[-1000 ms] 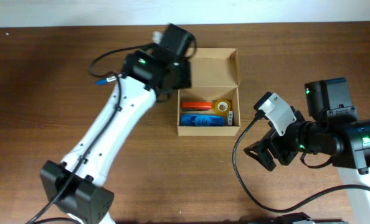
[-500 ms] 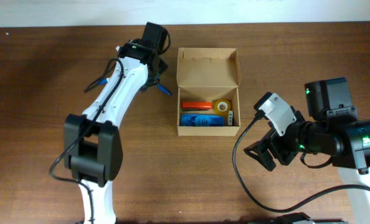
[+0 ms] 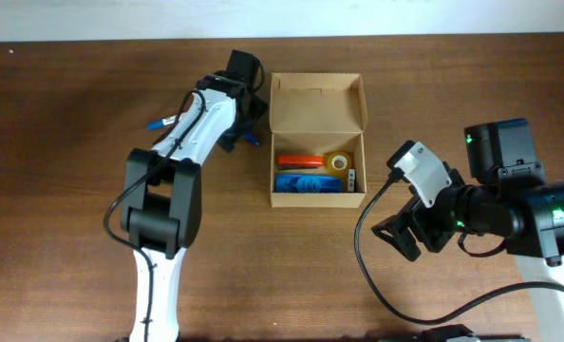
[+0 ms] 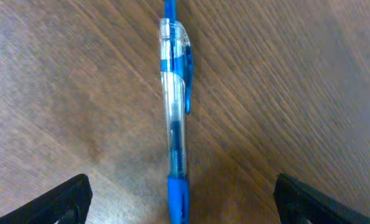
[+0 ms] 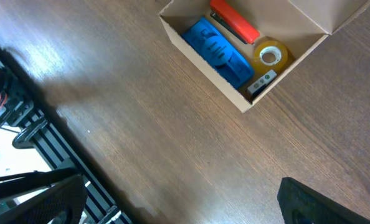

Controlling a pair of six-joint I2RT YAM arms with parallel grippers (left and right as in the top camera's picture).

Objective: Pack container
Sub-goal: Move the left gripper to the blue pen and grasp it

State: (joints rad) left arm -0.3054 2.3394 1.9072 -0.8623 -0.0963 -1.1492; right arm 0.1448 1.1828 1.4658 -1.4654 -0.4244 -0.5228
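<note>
Overhead: the open tan box sits at the upper centre of the bench, its lid flap standing along the far edge. Inside lie an orange item, a blue pack, a tape roll and a small white piece. The left tool hangs just left of the box, over a blue pen that lies on the wood beside the box wall. The right tool is at the lower right, well apart from the box.

Left wrist: the pen runs straight up the middle of the frame, clear barrel and blue clip towards the top, flat on the wood. The two fingertips show only in the bottom corners, spread wide on either side of the pen and not touching it; the left tool is released.

Right wrist: the box fills the upper right of the frame, with the blue pack, orange item, tape and small piece inside. The fingertips sit in the bottom corners, spread wide with nothing between them; the right tool is released.
</note>
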